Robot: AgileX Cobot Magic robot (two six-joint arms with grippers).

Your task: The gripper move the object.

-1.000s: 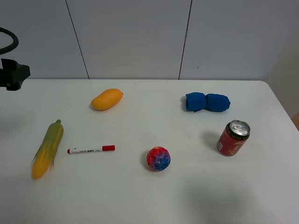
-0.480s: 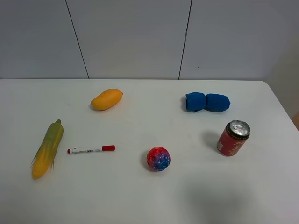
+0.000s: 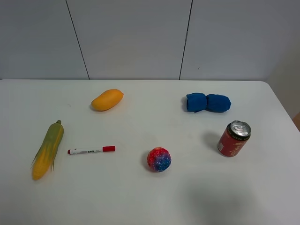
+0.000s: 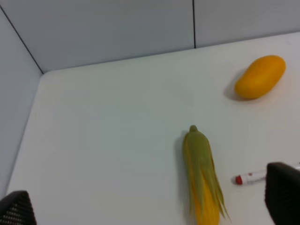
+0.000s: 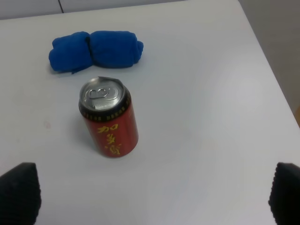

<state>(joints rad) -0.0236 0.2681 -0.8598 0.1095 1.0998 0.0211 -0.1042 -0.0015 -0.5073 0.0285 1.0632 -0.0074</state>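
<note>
The corn (image 4: 202,179) lies on the table (image 4: 108,140) well below the left gripper's (image 4: 150,211) spread jaws, untouched; the right gripper's (image 5: 154,197) jaws are spread too.

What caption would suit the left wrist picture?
Open left gripper above a toy corn cob, with mango and marker nearby.

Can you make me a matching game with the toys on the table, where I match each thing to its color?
Things:
1. corn cob
2. marker
3. ball
4. rolled cloth

Colors:
A. all blue
B. yellow and green
C. red, blue and pink mixed
D. white with a red cap

Pairs: 1-B, 2-D, 3-C, 4-A
</note>
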